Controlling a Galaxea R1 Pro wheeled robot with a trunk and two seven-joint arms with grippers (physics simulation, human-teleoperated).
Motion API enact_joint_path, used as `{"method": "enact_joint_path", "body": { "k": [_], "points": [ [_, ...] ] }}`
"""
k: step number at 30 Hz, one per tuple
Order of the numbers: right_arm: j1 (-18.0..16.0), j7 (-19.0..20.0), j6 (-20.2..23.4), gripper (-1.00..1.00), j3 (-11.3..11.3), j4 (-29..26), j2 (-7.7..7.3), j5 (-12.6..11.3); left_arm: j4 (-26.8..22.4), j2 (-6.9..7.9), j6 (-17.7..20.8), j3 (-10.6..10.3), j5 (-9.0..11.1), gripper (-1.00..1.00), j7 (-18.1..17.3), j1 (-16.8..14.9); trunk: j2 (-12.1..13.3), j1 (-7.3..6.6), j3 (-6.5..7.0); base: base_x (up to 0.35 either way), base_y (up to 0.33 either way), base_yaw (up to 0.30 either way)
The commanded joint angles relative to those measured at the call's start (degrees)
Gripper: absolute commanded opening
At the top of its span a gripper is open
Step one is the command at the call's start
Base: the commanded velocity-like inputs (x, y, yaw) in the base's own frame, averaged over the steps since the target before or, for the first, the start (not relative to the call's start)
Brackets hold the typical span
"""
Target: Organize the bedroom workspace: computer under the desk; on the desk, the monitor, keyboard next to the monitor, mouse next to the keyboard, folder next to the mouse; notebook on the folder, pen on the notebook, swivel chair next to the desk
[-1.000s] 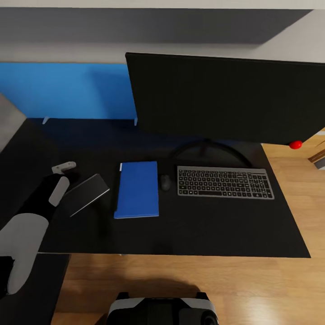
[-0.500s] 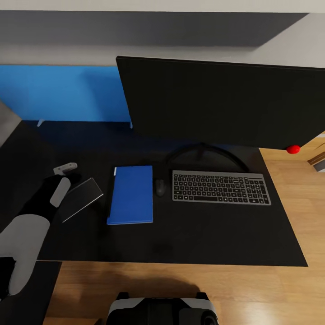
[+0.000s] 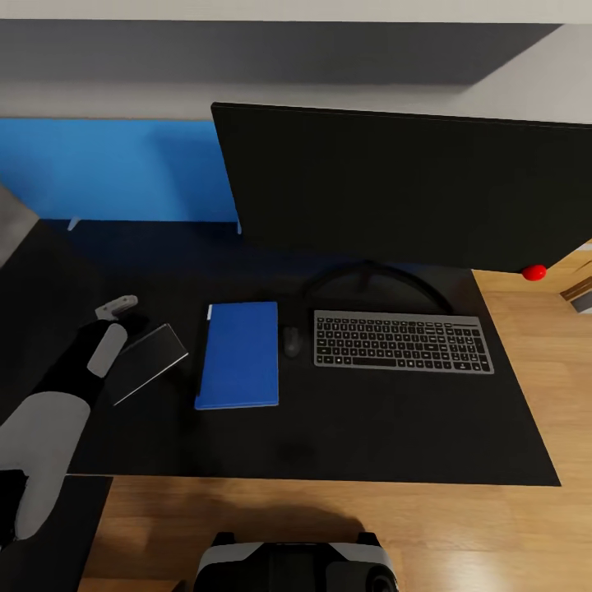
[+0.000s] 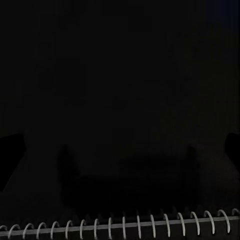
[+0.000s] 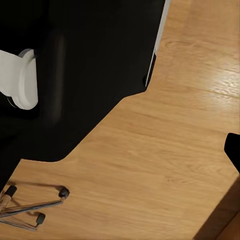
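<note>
Black tabletop [image 3: 345,427] carried most of the set: the monitor [image 3: 395,185] stood at the back, the keyboard [image 3: 403,342] lay before its stand, the mouse [image 3: 291,340] just beside the keyboard, and the blue folder [image 3: 239,354] just beside the mouse. The notebook [image 3: 146,360] sat tilted near the folder, at the left hand [image 3: 119,312]; whether that hand gripped it could not be told. The left wrist view showed the notebook's spiral binding [image 4: 120,227] close up. Judged remaining: notebook onto folder, pen on top, chair positioning. A chair base [image 5: 30,205] stood on the wood floor [image 5: 165,165]. The right hand was empty.
</note>
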Motion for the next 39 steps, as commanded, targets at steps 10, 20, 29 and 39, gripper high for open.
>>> {"method": "enact_joint_path", "body": {
  "k": [10,20,29,39],
  "points": [
    [0.1,0.1,-0.1,1.00,0.2,-0.1,-0.06,-0.5,-0.2,0.26,0.0,-0.2,1.4,1.00,0.1,0.4,-0.1,0.04,-0.07,0.141,-0.023,0.000],
    [0.1,0.1,-0.1,1.00,0.1,-0.2,-0.06,-0.5,-0.2,0.51,-0.1,-0.1,1.5,1.00,0.1,1.5,-0.1,0.04,-0.07,0.058,-0.013,0.000],
    [0.1,0.1,-0.1,1.00,0.0,-0.1,-0.06,-0.5,0.2,0.52,-0.2,-0.1,1.5,1.00,0.1,2.5,-0.1,0.04,-0.07,0.007,-0.001,0.000],
    [0.1,0.1,-0.1,1.00,0.0,-0.1,-0.06,-0.5,0.4,0.54,-0.3,-0.1,1.5,1.00,0.1,3.1,-0.1,0.04,-0.07,0.001,0.000,0.000]
  ]
}}
